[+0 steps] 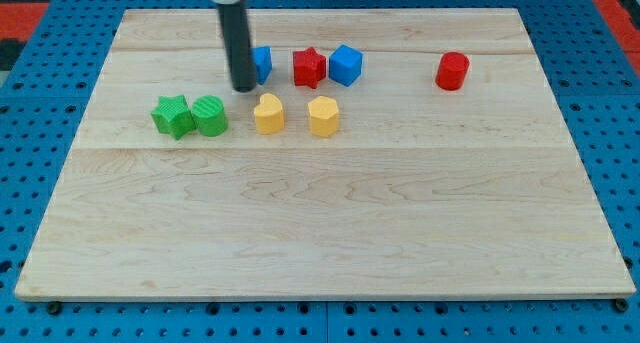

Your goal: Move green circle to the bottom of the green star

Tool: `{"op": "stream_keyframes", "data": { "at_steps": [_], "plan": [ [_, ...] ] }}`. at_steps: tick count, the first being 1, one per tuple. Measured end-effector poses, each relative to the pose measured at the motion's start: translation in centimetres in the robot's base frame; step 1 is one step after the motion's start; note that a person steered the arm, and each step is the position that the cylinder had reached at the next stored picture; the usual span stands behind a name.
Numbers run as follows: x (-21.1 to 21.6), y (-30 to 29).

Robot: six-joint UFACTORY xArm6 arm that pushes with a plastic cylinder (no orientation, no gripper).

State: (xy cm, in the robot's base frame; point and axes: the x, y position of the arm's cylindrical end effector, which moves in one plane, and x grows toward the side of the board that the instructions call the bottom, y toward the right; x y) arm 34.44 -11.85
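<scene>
Green circle (210, 115) sits touching the green star (172, 116) on its right, and our tip (243, 87), a bare rod gripping nothing, rests just up-right of it. Pushing leftward would shove both together; the wood board (320, 233) lies open below them.

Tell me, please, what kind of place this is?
Probably a robotics lab test bench: a wooden board on a blue perforated base, small coloured blocks like the green star, and my tip up-right of the green circle.
</scene>
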Motion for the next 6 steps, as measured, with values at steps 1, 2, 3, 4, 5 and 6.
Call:
{"op": "stream_keyframes", "data": {
  "at_steps": [1, 2, 3, 4, 5, 6],
  "plan": [
    [3.0, 0.0],
    [7.9, -0.5],
    [12.7, -2.0],
    [10.4, -2.8],
    [8.8, -5.1],
    [11.8, -9.2]
  ]
}}
